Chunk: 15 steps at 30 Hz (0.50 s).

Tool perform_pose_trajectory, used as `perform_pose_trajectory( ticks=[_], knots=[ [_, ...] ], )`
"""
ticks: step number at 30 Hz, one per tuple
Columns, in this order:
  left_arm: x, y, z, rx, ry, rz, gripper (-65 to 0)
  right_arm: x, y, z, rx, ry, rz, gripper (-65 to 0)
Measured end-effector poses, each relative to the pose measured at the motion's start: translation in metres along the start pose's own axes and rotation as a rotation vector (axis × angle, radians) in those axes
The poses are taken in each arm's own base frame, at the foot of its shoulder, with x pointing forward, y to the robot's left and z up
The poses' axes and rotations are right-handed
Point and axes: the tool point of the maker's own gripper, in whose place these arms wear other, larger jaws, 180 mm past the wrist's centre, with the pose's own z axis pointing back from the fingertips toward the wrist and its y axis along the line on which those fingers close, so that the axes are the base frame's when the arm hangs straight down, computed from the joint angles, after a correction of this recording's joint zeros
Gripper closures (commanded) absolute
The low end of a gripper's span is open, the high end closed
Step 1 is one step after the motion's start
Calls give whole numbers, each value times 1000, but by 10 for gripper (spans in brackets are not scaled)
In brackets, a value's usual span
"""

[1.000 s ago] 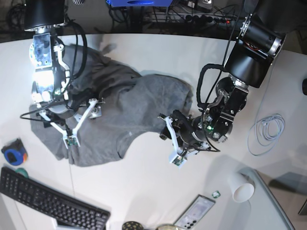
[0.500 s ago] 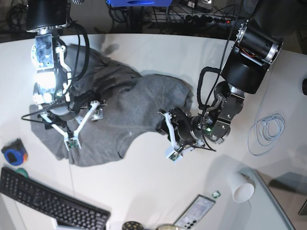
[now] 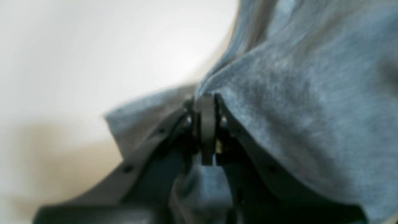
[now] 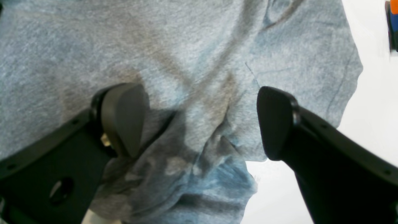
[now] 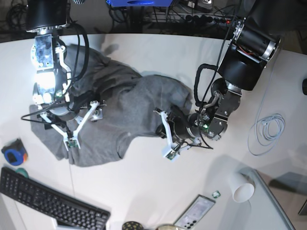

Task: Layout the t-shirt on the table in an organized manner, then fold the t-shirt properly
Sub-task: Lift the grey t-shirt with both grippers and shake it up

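Observation:
The heather-grey t-shirt (image 5: 124, 105) lies crumpled on the white table (image 5: 158, 182), spread from the far left to the middle. My left gripper (image 5: 165, 133) is at the shirt's right-hand lower edge. In the left wrist view the left gripper (image 3: 206, 104) has its jaws together on a fold of the t-shirt (image 3: 295, 93), which lies beneath both fingers. My right gripper (image 5: 72, 125) hovers over the shirt's left part. In the right wrist view the right gripper (image 4: 199, 121) is open, its fingers (image 4: 124, 118) wide apart over wrinkled t-shirt cloth (image 4: 192, 62) near its edge.
A black keyboard (image 5: 48, 203) lies at the front left, with a blue and orange object (image 5: 13, 153) beside it. A white cup (image 5: 241, 188), a phone (image 5: 194, 213) and a coiled white cable (image 5: 268, 129) lie on the right. Cables run past the dark far edge.
My left gripper has moved left onto the shirt's edge and the cloth there has bunched up against it. My right gripper has stayed open and nearly still over the shirt.

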Motion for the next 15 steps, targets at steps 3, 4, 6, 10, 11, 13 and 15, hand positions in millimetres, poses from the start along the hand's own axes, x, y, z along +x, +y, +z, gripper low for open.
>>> perform_pose_trajectory(
  ticks=[3, 4, 6, 10, 11, 13, 15],
  knots=[
    [30, -22, 20, -42, -114, -80, 0, 0, -1, 0, -1, 0, 0, -528],
    [37, -28, 29, -39, -143, -108, 0, 0, -2, 0, -2, -2, 1, -528],
    [41, -34, 45, -11, -167, -129, 0, -1, -6, 0, -13, 0, 9, -528],
    [49, -60, 74, 25, -204, -142, 0, -3, -19, 1, -37, 5, 27, -528],
    [52, -76, 82, -11, -227, -163, 0, -3, -24, 1, -45, 5, 33, -528],
    [51, -105, 94, -66, -261, -162, 0, -6, -43, 3, -78, 9, 15, -528],
    [38, -118, 98, -84, -231, -158, 0, -10, -75, 8, -141, 9, -69, -528]
  ],
)
